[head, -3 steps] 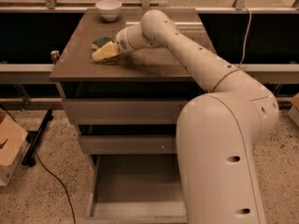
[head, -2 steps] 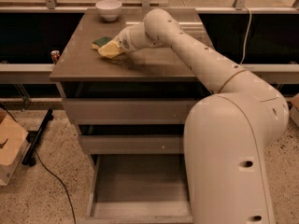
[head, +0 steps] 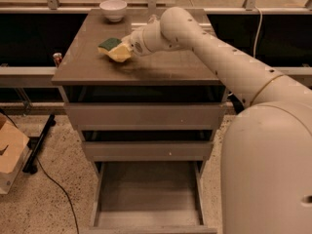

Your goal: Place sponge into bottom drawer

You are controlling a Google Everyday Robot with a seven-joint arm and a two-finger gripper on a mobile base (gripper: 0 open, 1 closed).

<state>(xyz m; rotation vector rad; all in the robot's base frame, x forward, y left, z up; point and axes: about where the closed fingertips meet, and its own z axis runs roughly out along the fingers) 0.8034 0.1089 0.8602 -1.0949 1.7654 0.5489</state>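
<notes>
1. Claw (head: 125, 47): positioned over the left half of the worktop (head: 165, 68), pointing toward 9 o'clock. It is closed on the sponge (head: 114, 49), which projects from its tip.

2. Sponge: held at a tilt, with the dark green layer facing up at the 10 o'clock end and the yellow foam below at the 4 o'clock end. A faint shadow lies on the worktop directly beneath it. Whether the lower yellow edge touches the surface cannot be determined.

3. Arm (head: 219, 52): runs from the claw toward 4 o'clock, crossing the right half of the worktop, and joins the large white robot body (head: 268, 169) that fills the lower right of the view.

4. Bowl (head: 113, 9): white, upright, standing at the rear edge of the worktop, at 12 o'clock from the sponge and apart from it.

5. Can (head: 57, 58): small, just beyond the left edge of the worktop, at 9 o'clock from the sponge.

6. Drawers, at 6 o'clock from the claw:
   - top drawer (head: 146, 116): front flush, closed.
   - middle drawer (head: 146, 150): front flush, closed.
   - bottom drawer (head: 146, 191): pulled out toward the camera, flat grey interior exposed. The sponge is well apart from it, up at worktop level.

7. Floor (head: 44, 213): speckled. A cardboard box (head: 10, 147) sits at 8 o'clock from the cabinet, and a dark cable (head: 58, 189) trails across the floor beside it.
</notes>
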